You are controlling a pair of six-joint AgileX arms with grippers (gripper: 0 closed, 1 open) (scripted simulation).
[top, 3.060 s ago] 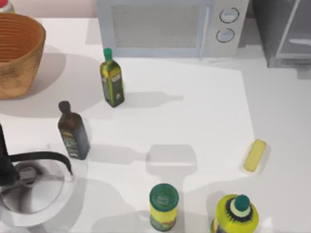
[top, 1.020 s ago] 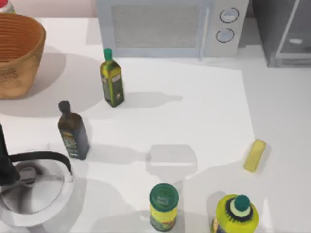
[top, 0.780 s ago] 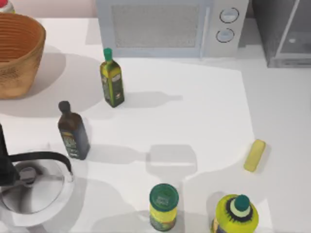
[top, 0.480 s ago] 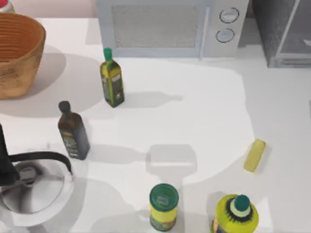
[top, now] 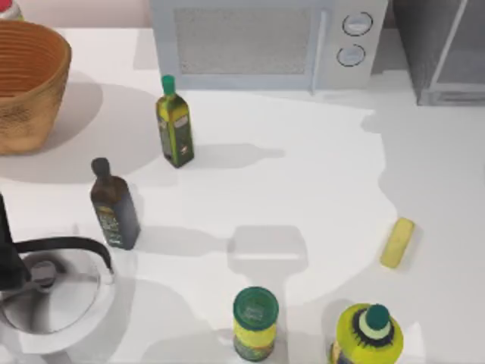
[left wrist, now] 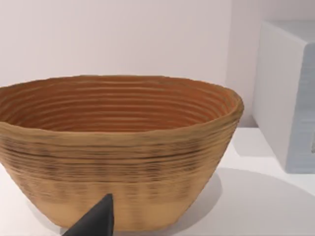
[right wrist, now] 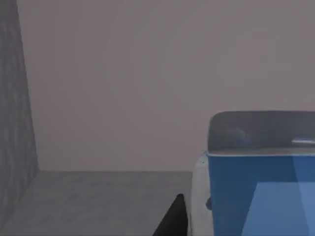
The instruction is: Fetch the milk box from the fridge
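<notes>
The fridge (top: 443, 45) is the dark grey cabinet at the table's back right corner, with a pale-framed glassy door panel. In the right wrist view I look into its grey interior (right wrist: 108, 98). The bright-blue milk box (right wrist: 261, 196) stands there on the grey floor, with a glassy panel behind its top. A dark part of my right gripper (right wrist: 172, 221) sits just beside the carton, apart from its blue face. A dark tip of my left gripper (left wrist: 96, 221) hangs in front of a woven basket (left wrist: 118, 147).
A white microwave (top: 258, 42) stands at the back. A woven basket (top: 30, 83) sits back left. A green oil bottle (top: 175, 125), a dark bottle (top: 114, 205), a green-lidded can (top: 255, 322), a yellow bottle (top: 367, 334), a pale yellow block (top: 397, 243) and a grey kettle (top: 45, 292) dot the table.
The shadow over the table's right side has changed shape, and its edge has shifted left near the fridge. The bright glint on the fridge's door panel is gone. No object on the table has moved.
</notes>
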